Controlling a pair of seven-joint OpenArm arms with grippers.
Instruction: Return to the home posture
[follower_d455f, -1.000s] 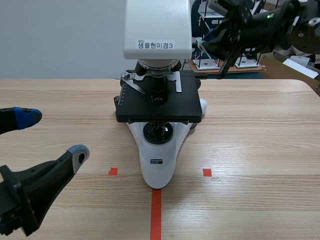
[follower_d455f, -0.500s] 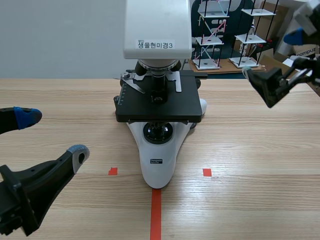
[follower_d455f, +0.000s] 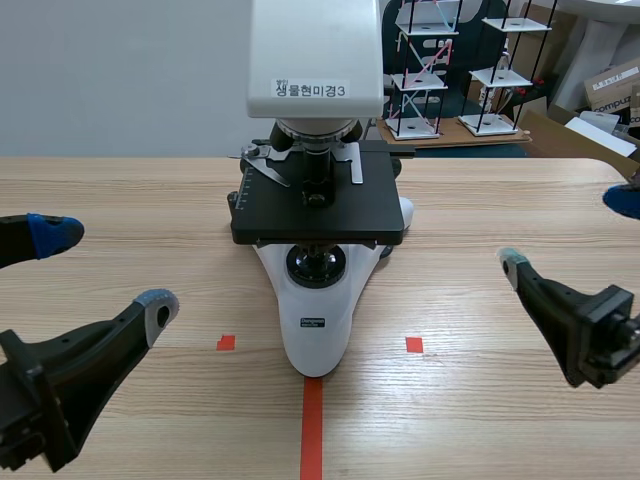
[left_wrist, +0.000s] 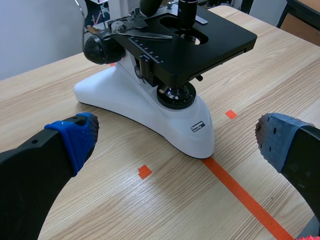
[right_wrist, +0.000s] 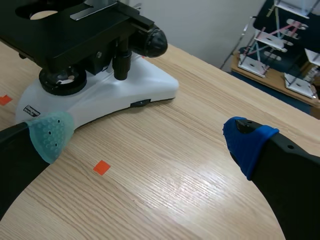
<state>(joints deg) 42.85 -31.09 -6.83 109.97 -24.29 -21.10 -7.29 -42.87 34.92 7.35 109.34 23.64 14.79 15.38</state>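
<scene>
The left tool (follower_d455f: 105, 268) is spread wide and holds nothing, its thick black fingers ending in soft dotted pads (follower_d455f: 50, 232), one blue and one grey. The right tool (follower_d455f: 567, 229) is equally wide open and empty, with a pale green pad and a blue one. Both hang low over the tabletop (follower_d455f: 500, 420), one at each side, well apart from the microscope (follower_d455f: 318, 300) that stands between them. Since the task concerns only the arms, this mirrored, low, empty-handed pose reads as the home posture reached or all but reached. The next move probably calls for no more than a small settling of the right arm to match the left, kept clear of the instrument. The microscope has a smooth, glossy white base that narrows to a rounded nose, a flat matt black stage (follower_d455f: 318, 210) with metal clips and a ruled scale, round black focus knobs at its sides, and a boxy white head bearing a printed label. The tabletop is pale wood-grain laminate, smooth, crossed by an orange-red tape line (follower_d455f: 312, 430) and small squares.
</scene>
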